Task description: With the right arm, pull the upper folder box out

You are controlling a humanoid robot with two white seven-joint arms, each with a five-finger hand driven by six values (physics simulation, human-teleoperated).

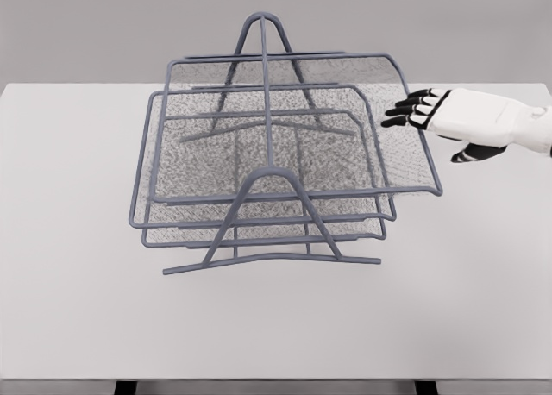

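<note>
Right hand (440, 119) at frame right, fingers hooked over the upper tray's right edge | upper mesh tray (297, 123) sitting in rack (267, 214) | white worktop (86, 309)

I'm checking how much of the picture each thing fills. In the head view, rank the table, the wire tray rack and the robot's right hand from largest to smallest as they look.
1. Table, spanning nearly the full width.
2. Wire tray rack, covering the middle of the table.
3. Right hand, clearly smallest, hooked over the upper tray's right edge.
</note>
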